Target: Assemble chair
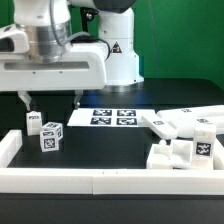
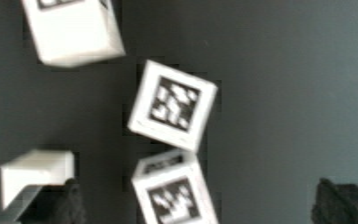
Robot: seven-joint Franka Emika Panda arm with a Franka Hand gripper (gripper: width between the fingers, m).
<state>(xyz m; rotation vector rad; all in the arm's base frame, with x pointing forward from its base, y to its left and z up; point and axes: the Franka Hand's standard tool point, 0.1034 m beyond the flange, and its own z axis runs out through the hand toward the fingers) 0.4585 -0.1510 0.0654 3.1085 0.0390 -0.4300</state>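
Observation:
My gripper (image 1: 53, 100) hangs open and empty above the exterior view's left of the black table. Below it stand three small white chair parts with marker tags, one (image 1: 34, 123) near the left wall and two (image 1: 50, 137) just in front of it. In the wrist view my gripper (image 2: 197, 205) shows its two dark fingertips (image 2: 51, 205) far apart. A tagged white block (image 2: 172, 196) lies between them, lower down. Another tagged block (image 2: 172, 105) and a third (image 2: 73, 35) lie beyond it. More white chair parts (image 1: 185, 122) lie at the exterior view's right.
The marker board (image 1: 112, 116) lies at the table's middle back, before the robot's base. A low white wall (image 1: 100, 181) borders the front and sides. A heap of white parts (image 1: 183, 152) sits at the front right corner. A small plain white piece (image 2: 34, 170) lies by one fingertip.

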